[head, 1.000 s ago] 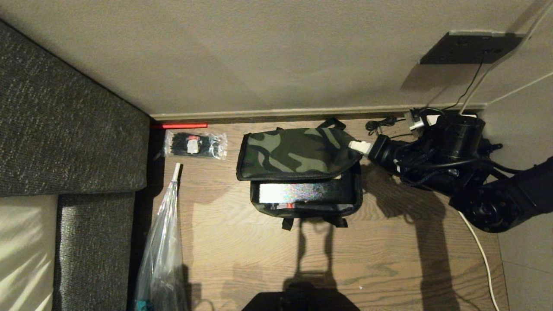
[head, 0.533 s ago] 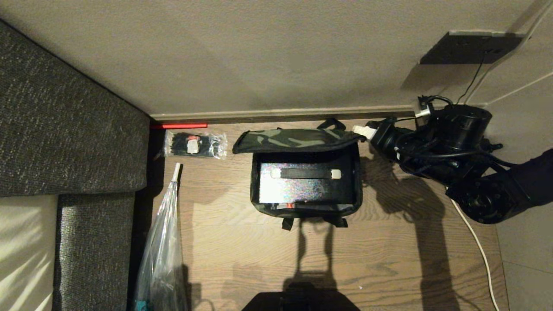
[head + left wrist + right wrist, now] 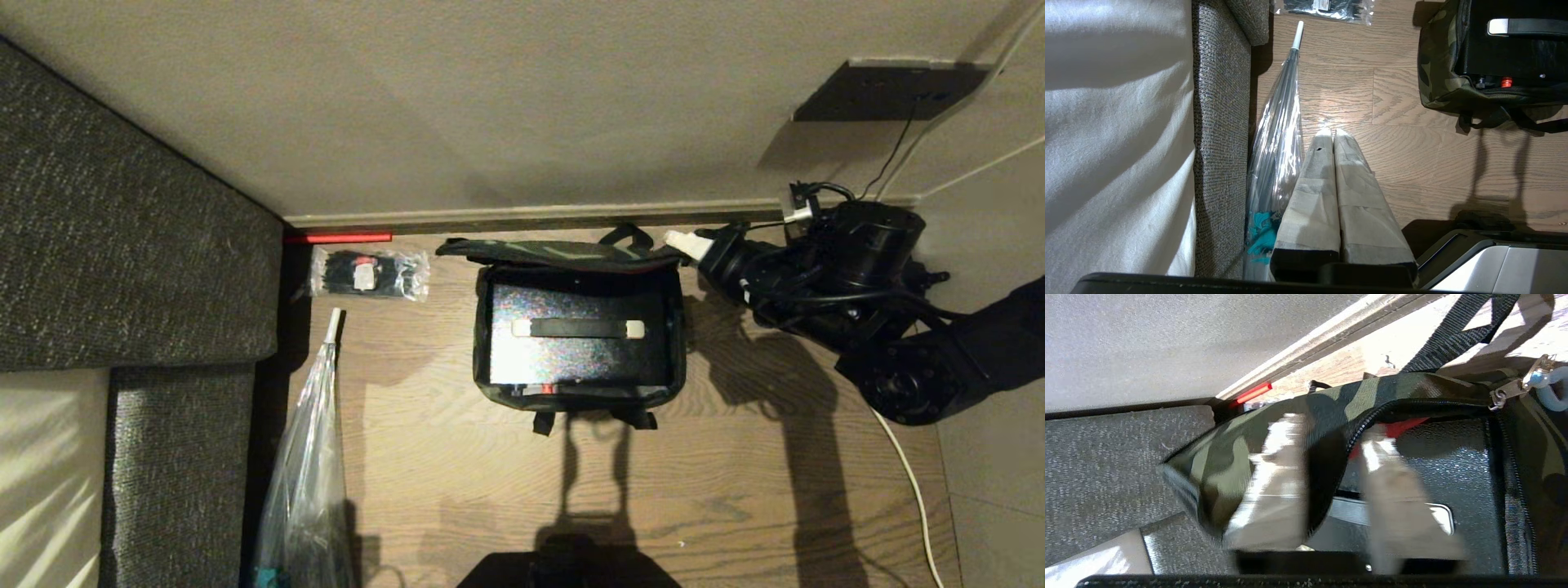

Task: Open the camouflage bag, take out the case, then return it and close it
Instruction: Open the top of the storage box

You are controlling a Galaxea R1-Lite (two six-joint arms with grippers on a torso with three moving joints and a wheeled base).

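The camouflage bag (image 3: 578, 395) is a boxy soft fabric bag in green, brown and black, standing on the wood-grain plank floor (image 3: 735, 490) close to the skirting board (image 3: 531, 216), with black webbing strap handles (image 3: 594, 419) lying at its near side. Its lid (image 3: 563, 251) is folded back toward the wall and appears almost edge-on in the head view; the right wrist view shows a zip track along the lid rim and a strip of red lining beneath it. The case (image 3: 580, 347) lies flat inside the bag, filling nearly the whole opening: a black rectangular hard shell with a finely speckled surface, a black bar handle (image 3: 578, 328) with pale metallic ends across its top, and small red details at its near edge. The right gripper (image 3: 684, 243) is at the right rear corner of the bag, at the end of the lid; its tape-wrapped fingers (image 3: 1274, 490) stand apart, one on each side of the lid fabric, and motion blur prevents telling whether they touch it. The left gripper (image 3: 1331, 132) is parked high above the floor, well apart from the bag, its two tape-wrapped fingers pressed flat together. Below it lies a folded transparent umbrella (image 3: 310, 457) with a white tip, alongside a grey coarse-woven sofa (image 3: 122, 245). A clear packet of black cable ties (image 3: 369, 273) lies on the floor left of the bag, and a thin red rod (image 3: 339, 238) rests against the skirting board.
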